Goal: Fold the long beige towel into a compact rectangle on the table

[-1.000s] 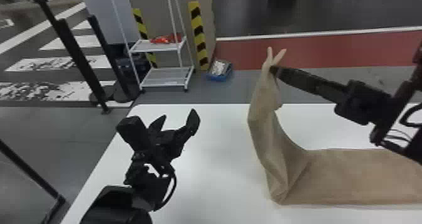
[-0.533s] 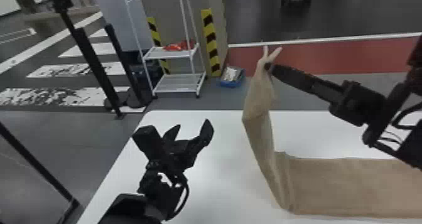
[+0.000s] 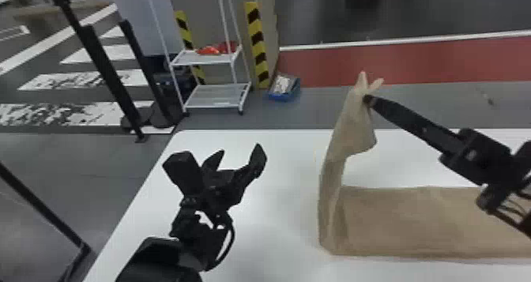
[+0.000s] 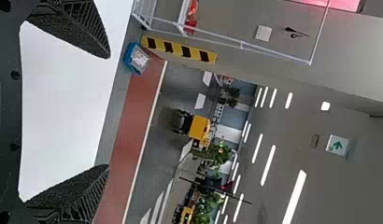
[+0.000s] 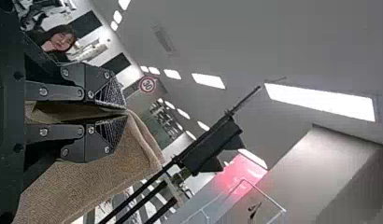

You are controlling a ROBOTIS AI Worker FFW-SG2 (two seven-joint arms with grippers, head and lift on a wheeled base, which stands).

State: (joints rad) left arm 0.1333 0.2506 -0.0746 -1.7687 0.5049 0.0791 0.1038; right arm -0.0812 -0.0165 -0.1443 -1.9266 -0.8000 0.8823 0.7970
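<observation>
Towel (image 3: 395, 222) — pinched (one end) — in right tool (image 3: 368, 100)

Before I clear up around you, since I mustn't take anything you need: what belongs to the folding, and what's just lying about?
For the job:
- towel, partly lifted by the right end effector
- table under it
- left end effector, open and empty

Just about:
- cart with red items
- blue bin on the floor
</observation>
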